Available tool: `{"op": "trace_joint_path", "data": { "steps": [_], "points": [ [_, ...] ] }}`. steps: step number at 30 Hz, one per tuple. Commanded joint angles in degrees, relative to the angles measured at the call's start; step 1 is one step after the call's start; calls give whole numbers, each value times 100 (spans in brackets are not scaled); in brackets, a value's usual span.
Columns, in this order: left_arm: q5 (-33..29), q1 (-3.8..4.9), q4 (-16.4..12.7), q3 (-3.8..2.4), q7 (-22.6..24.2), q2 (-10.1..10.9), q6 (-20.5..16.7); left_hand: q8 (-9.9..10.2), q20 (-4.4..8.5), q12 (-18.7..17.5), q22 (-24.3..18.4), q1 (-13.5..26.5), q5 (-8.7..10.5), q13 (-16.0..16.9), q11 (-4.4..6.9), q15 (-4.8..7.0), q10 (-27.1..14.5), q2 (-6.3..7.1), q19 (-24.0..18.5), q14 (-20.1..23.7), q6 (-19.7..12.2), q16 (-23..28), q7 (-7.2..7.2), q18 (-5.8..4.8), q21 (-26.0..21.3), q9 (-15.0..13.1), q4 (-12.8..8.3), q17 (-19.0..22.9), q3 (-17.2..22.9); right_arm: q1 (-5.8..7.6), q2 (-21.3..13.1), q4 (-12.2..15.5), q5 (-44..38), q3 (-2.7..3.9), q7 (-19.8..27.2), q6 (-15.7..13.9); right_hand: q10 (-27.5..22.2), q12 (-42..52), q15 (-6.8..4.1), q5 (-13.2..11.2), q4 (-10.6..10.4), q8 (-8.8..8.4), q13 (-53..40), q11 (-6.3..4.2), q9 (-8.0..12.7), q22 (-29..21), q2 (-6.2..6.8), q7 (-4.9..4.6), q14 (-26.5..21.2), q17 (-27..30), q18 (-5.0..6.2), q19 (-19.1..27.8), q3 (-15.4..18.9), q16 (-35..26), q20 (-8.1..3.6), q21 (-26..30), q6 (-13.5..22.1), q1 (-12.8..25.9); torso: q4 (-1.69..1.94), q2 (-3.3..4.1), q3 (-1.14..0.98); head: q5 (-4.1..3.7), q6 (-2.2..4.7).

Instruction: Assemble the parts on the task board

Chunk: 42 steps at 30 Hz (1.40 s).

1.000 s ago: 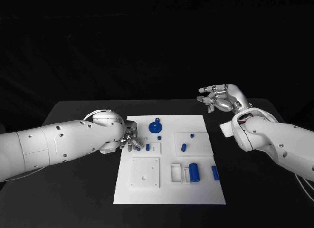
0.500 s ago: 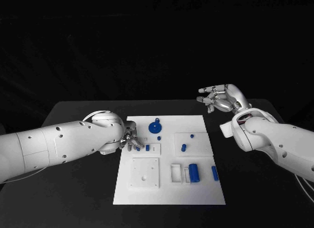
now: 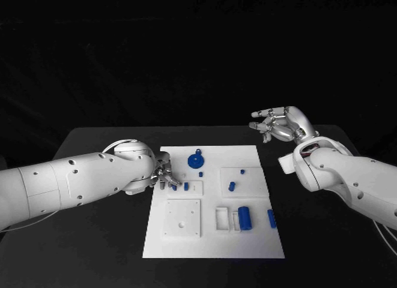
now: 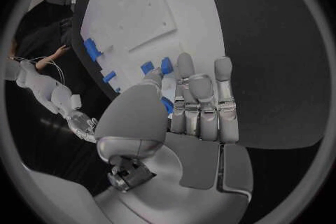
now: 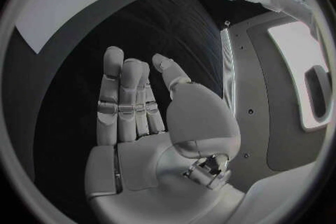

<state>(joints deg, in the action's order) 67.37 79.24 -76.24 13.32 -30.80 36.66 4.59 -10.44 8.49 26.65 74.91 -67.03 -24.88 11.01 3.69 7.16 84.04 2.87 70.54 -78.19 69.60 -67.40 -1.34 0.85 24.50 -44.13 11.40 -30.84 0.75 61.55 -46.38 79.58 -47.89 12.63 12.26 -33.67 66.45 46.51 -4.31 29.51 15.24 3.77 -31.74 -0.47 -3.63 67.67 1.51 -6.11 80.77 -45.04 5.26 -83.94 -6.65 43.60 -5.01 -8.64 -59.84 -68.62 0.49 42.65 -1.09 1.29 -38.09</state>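
Parts (image 3: 173,186) just beside left hand (image 3: 164,176), fingers bent and slightly apart, nothing held

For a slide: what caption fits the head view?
Left hand at the task board's left edge beside small blue parts; right hand raised, empty, beyond the board.

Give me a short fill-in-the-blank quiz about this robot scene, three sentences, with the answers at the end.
1. The task board lying on the black table is ____ in colour.
2. The left hand is at the board's ____ edge, seen from the head camera.
3. The right hand is raised off the board and holds ____.

Missing words: white; left; nothing
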Motion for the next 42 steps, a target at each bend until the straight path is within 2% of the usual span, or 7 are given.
{"op": "trace_joint_path", "data": {
  "steps": [1,3,5,15,29,38,42],
  "points": [
    [12,0,2,2,-100,17,-45,-38,-17,31,114,13,39,13,14,34,264,88,39,-12,26,-8,4,-85,-7,-15,92,5,22,-5,0,4,-22,3,60,54,-49,18,1,29,-27,-24,10,-3,6,-11,17,-18,17,-2,28,-184,0,-26,-32,17,24,42,3,-1,0,3,-1],
    [-16,0,0,2,-96,20,-40,-45,-17,39,113,51,102,17,15,34,264,136,40,-15,36,-12,7,-85,-5,-23,166,4,40,-6,1,3,-22,3,60,54,-49,18,1,29,-27,-24,10,-3,6,-11,17,-18,17,-2,28,-184,0,-26,-32,17,24,42,3,1,0,5,-1],
    [-57,0,-3,2,-94,22,-36,-57,-17,46,114,76,536,20,11,34,264,117,40,-16,49,-16,13,-85,-4,-35,188,0,48,-6,1,3,-22,3,60,54,-49,18,1,29,-27,-24,10,-3,6,-11,17,-18,17,-2,28,-184,0,-26,-32,17,24,42,3,1,-1,5,-7],
    [-219,0,-15,1,-87,41,-43,-79,-19,69,116,243,724,38,8,31,265,300,39,-15,78,-36,18,-85,19,-87,369,-7,195,-8,2,0,-22,3,58,55,-49,18,1,29,-27,-24,10,-3,6,-11,17,-18,17,-2,28,-184,0,-26,-32,17,24,42,0,0,-5,14,-3],
    [-545,0,-99,0,-41,89,-116,-72,-14,126,117,329,735,52,13,37,268,117,46,-36,123,-63,6,-85,51,-100,390,-20,181,-13,7,-10,-22,3,56,58,-47,17,1,31,-26,-25,12,-3,6,-16,15,-19,17,1,29,-185,-5,-29,-32,17,31,33,-4,1,-6,10,-6],
    [-753,-1,-167,-1,12,110,-84,-86,-15,140,114,235,691,50,14,37,269,-339,31,-38,102,-68,-6,-85,75,-191,123,-21,4,-19,13,-15,-22,3,54,65,-47,17,1,31,-26,-25,12,-3,6,-16,15,-19,17,1,29,-185,-5,-29,-32,17,31,33,-1,1,-5,10,-10],
    [-758,-1,-165,-1,-1,111,-100,-94,-15,138,115,236,694,49,13,37,268,-360,34,-38,78,-66,-5,-85,78,-236,84,-18,-78,-20,15,-16,-22,3,54,64,-47,17,1,31,-26,-25,12,-3,6,-16,15,-19,17,1,29,-185,-5,-29,-32,17,31,33,-2,0,-3,14,-2]
  ]
}}
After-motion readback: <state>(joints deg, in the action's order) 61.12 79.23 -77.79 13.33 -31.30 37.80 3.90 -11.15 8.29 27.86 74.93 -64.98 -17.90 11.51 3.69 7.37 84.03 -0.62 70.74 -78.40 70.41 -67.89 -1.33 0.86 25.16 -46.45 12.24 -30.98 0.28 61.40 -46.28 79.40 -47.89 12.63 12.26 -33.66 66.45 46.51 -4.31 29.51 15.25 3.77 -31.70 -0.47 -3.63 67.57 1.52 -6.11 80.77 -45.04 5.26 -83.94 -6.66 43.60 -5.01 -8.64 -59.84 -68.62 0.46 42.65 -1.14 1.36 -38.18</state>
